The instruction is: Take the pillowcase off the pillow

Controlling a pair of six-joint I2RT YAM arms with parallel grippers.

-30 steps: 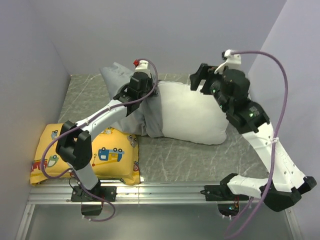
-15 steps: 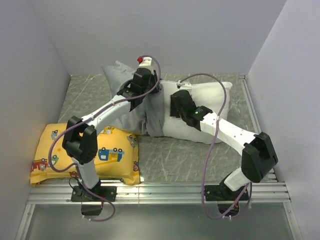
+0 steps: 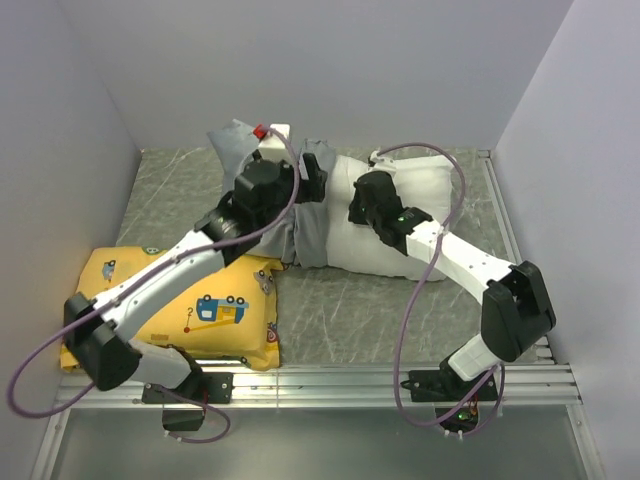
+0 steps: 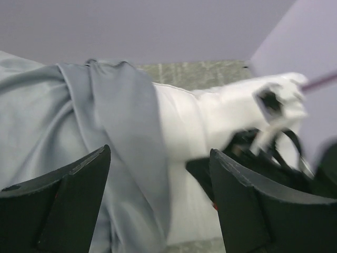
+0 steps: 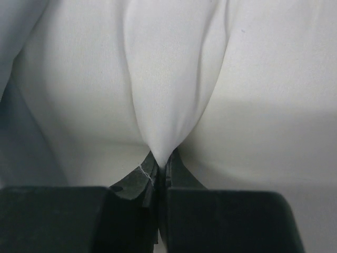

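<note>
Overhead view: a plump white pillow (image 3: 432,192) is lying across the middle of a grey marbled table (image 3: 350,310), reaching toward 3 o'clock. A wrinkled grey pillowcase (image 3: 310,238) is covering only the pillow's 9 o'clock end, with a loose corner sticking up toward 11 o'clock; the rest of the pillow is lying bare. A yellow cushion (image 3: 215,305) printed with cartoon vehicles is sitting at 8 o'clock, near the front edge, with one corner just beside the pillowcase.

The left gripper (image 3: 312,178) is reaching over the pillowcase toward 2 o'clock. In the left wrist view, the left gripper (image 4: 159,153) is showing its two black fingers (image 4: 68,205) spread wide with nothing clamped between them. Below them, the pillowcase (image 4: 79,116) is filling the 9 o'clock side and the pillow (image 4: 184,121) is filling the centre. The right arm is appearing as a blur at 3 o'clock.

The right gripper (image 3: 362,210) is pressing down on the bare pillow just beside the pillowcase's edge. In the right wrist view, the right gripper (image 5: 158,179) is pinching a narrow fold of the pillow (image 5: 174,79), its fingers closed tight on the white fabric at 6 o'clock.
</note>
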